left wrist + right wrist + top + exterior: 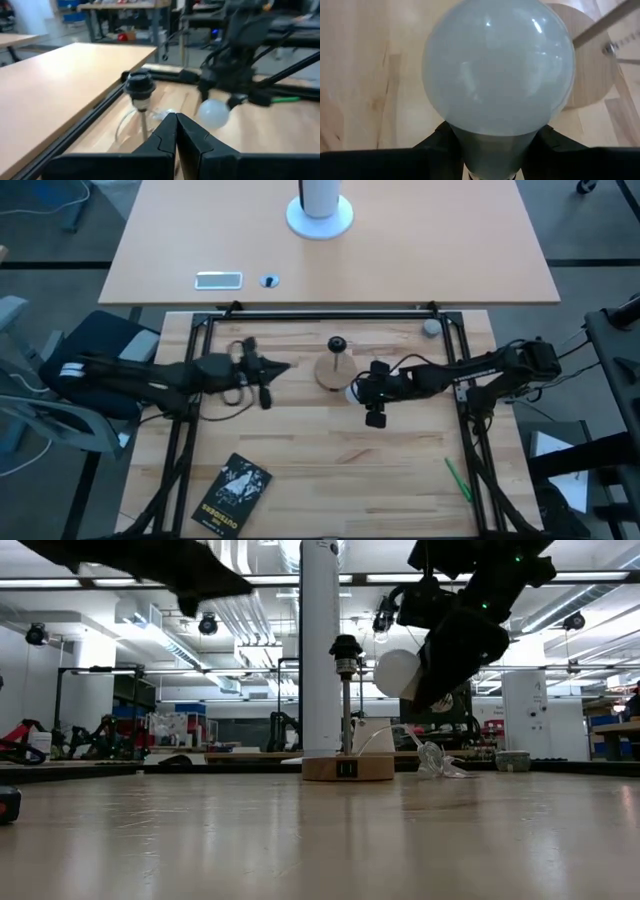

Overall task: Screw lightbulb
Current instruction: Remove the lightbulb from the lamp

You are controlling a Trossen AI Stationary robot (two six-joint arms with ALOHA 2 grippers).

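The white frosted lightbulb (497, 70) is in my right gripper (362, 390), lifted above the table just right of the lamp stand. It also shows in the low view (398, 673) and the left wrist view (214, 112). The stand has a round wooden base (333, 372) on the table and a thin post with a black socket (346, 648) on top. My left gripper (176, 125) is shut and empty. It hovers left of the stand (275, 368), pointing at it. My right gripper pinches the bulb's narrow neck (492, 145), just below the globe, between its two fingers (440, 140). The fingers come steeply down from the table's right. The globe sticks out past the fingertips toward the stand. The bulb is clear of the table; its screw base is hidden between the fingers.
A crumpled clear plastic wrapper (440, 762) lies beside the stand's base. A black book (232, 492) lies at the near left, and a green pen (458, 478) at the near right. On the far table stand a big white cylinder (320, 210) and a flat white item (218, 279).
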